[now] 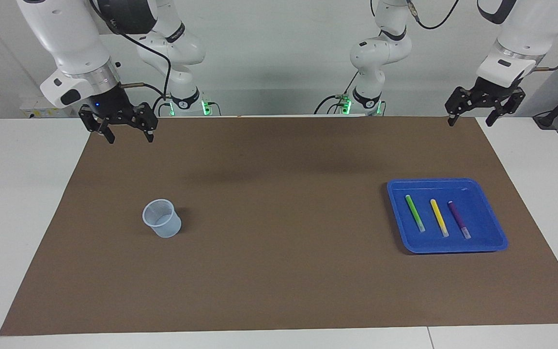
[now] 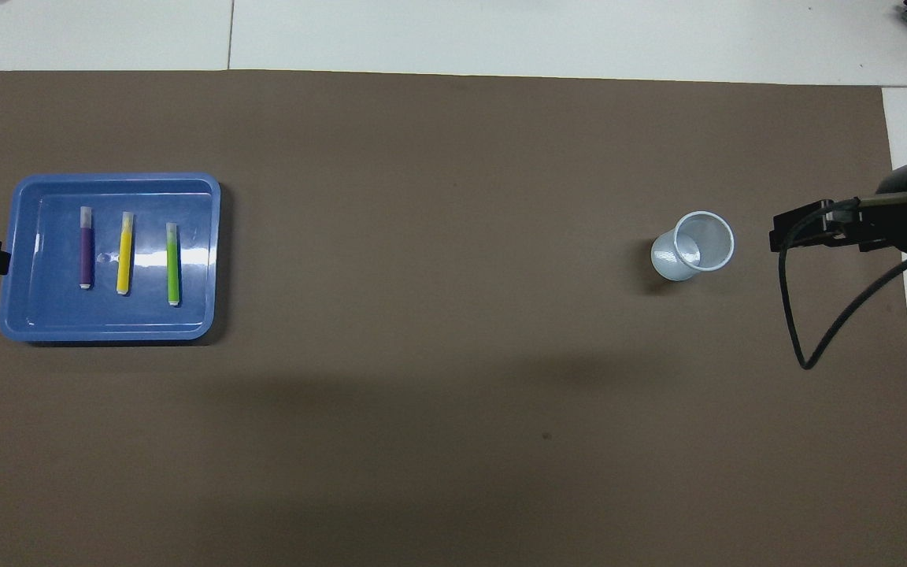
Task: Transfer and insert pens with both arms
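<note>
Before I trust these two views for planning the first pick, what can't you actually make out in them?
- Left gripper: overhead view cuts it off at the edge beside the blue tray; only a dark tip shows.
- Right gripper: overhead view shows just one end, crossed by a cable.
- Pens: any print is too small in both views.
- Cup: its base is hidden by its own wall.

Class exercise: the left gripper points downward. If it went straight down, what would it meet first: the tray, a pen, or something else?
Probably the tray or a pen in it. The open left gripper hangs high above the tray, though depth is hard to judge.
</note>
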{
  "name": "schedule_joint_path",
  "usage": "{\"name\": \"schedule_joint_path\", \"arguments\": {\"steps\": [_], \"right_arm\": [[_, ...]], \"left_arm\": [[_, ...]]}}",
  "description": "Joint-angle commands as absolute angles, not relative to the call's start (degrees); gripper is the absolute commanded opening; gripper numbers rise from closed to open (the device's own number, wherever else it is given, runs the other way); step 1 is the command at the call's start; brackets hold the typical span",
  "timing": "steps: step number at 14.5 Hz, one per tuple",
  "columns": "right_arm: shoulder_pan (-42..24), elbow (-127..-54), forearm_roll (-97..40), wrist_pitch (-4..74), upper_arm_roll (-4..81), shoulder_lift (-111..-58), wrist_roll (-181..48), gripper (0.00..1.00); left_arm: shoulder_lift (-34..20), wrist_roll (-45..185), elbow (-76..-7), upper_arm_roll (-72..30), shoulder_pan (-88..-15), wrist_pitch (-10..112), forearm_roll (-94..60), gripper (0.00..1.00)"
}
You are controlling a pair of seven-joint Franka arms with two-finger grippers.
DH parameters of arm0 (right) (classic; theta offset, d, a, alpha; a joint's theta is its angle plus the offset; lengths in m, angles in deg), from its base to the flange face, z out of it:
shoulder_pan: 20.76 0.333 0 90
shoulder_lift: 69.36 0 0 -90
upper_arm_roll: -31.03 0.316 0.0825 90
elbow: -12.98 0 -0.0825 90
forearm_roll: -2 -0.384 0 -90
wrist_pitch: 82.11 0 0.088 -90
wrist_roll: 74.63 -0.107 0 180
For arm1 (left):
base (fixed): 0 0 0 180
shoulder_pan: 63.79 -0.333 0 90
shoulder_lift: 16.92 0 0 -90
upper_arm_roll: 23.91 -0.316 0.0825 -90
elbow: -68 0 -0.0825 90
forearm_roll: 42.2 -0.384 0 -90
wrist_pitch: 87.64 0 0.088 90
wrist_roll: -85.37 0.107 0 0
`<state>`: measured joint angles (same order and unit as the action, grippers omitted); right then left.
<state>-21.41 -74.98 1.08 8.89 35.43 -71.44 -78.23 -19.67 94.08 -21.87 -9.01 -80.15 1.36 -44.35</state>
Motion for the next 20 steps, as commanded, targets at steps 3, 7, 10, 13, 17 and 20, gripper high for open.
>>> {"name": "schedule_joint_path", "arguments": {"steps": [3, 7, 10, 13, 17, 20], "right_arm": [[-20.5, -76.49, 1.12, 8.85, 36.13, -69.97, -77.01, 1.0], [-19.01, -76.84, -0.27, 9.03, 36.31, -69.88, -77.01, 1.0], [-17.09, -77.37, -3.7, 9.38, 36.83, -69.71, -77.45, 1.0], [-14.45, -79.21, -4.06, 12.62, 36.92, -69.27, -78.24, 1.0], [-11.81, -83.86, -13.55, 20.25, 37.19, -69.09, -79.63, 1.0], [-6.98, -84.66, -13.99, 23.36, 37.19, -69.09, -87.7, 1.0]], "left_arm": [[-22.28, 94.69, -24.45, -8.97, -82.24, -3.1, -45.19, 1.0], [-25.07, 96.36, -31.88, -8.97, -83.21, 7.24, -43.78, 1.0], [-27.99, 96.54, -38.34, -8.97, -83.13, 12.2, -43.69, 1.0], [-27.65, 95.66, -38.34, -8.8, -82.42, 12.99, -43.69, 1.0], [-22.12, 95.04, -36.68, -8.88, -83.21, 17.29, -42.73, 1.0], [-18.86, 94.96, -35.36, -8.88, -83.3, 17.56, -41.14, 1.0]]}}
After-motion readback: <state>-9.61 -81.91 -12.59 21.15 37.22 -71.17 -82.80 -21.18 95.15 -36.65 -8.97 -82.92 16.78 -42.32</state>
